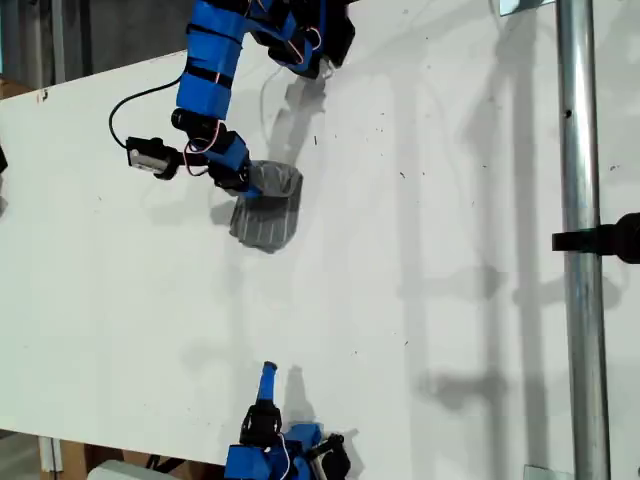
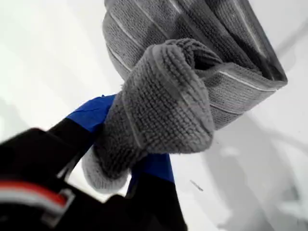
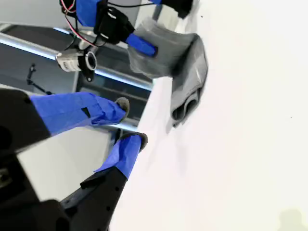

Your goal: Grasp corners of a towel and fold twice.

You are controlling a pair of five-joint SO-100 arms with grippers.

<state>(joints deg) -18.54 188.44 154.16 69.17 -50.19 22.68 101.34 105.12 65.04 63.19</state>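
Observation:
The grey striped towel (image 1: pixel 268 212) is bunched into a lump near the exterior view's upper left, its lower part resting on the white table (image 1: pixel 450 260). My first gripper (image 1: pixel 262 180) is shut on a rolled fold of the towel (image 2: pixel 168 101), which bulges out between the blue fingers (image 2: pixel 89 115). Which of the corners sits in the jaws cannot be told. At the exterior view's bottom edge, far from the cloth, my second gripper (image 1: pixel 267 375) stands mostly shut and empty (image 3: pixel 133 122). From there it looks at the towel (image 3: pixel 190 72) hanging from the first gripper (image 3: pixel 144 45).
A metal pole (image 1: pixel 578 240) with a black clamp (image 1: pixel 610 238) runs down the exterior view's right. A black cable (image 1: pixel 135 100) loops beside the first arm. The table's edge slants across the exterior view's lower left.

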